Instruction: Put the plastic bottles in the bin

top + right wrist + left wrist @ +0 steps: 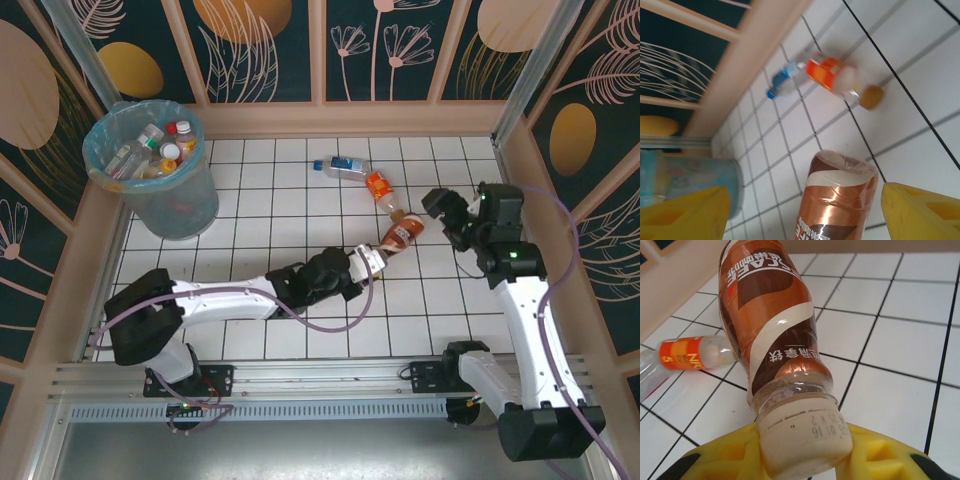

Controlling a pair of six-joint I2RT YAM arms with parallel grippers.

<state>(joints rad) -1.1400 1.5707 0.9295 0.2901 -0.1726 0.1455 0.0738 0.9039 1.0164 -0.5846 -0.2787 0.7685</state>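
A brown-labelled plastic bottle (403, 232) is held up above mid-table with its cream cap (807, 435) toward my left gripper (372, 262). The yellow fingers (725, 460) of that gripper press on both sides of the cap, so it is shut on it. My right gripper (445, 215) stands open just right of the bottle's base (837, 200), its fingers wide apart and clear of the bottle. An orange-labelled bottle (381, 190) and a blue-labelled bottle (343, 166) lie just beyond. The bin (165, 205), lined with a light-blue bag, stands at the far left corner and holds several bottles (160, 148).
A wooden frame (350, 118) runs along the back of the white tiled table (250, 230), with posts on both sides. The left arm stretches across the table's middle. Open tiles lie between the bin and the loose bottles.
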